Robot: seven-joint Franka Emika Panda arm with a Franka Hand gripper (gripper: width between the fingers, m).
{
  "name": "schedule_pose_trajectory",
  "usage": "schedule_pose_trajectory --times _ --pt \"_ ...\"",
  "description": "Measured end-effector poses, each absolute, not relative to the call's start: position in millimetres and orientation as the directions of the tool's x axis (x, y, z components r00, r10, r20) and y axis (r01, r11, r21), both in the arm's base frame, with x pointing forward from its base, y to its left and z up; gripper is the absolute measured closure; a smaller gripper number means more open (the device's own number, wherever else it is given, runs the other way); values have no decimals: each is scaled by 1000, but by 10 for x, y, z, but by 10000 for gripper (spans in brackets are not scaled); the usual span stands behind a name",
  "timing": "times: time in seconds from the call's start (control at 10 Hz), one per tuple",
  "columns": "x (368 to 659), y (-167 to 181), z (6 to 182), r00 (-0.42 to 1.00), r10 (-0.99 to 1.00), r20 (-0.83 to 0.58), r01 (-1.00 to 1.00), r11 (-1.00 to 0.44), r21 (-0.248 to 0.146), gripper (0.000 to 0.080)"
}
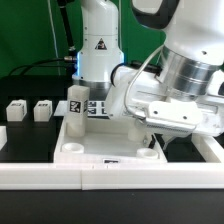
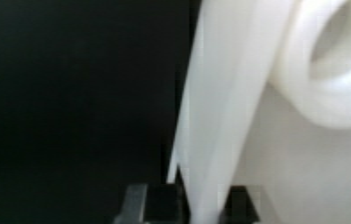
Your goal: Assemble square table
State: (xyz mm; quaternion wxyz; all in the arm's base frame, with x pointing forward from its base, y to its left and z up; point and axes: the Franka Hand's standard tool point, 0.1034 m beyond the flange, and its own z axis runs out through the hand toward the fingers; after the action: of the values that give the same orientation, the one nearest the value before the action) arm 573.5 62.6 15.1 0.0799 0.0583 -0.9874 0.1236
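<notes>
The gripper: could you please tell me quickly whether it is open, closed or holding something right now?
Gripper: closed, pinching the thin edge of the white table panel.

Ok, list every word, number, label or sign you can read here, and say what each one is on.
Readable words or numbers: none.
Black triangle sign on the arm's white base: too small to read.
Black-and-white tags on the legs and the square table panel: patterns only, no letters.
Wrist view: no text at all.
</notes>
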Motion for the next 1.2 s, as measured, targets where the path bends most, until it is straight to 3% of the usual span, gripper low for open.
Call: schedule_pose_trajectory --times 0.3,0.5,0.8,1.2 --pt "5701 723 147 -983 -41 180 -85 966 -246 721" --pt "5788 902 146 -985 -34 168 -68 977 -202 722" --pt "5829 1120 136 -986 -16 164 -47 981 -186 722" --pt "5818 1214 162 -983 11 182 -28 978 -207 722"
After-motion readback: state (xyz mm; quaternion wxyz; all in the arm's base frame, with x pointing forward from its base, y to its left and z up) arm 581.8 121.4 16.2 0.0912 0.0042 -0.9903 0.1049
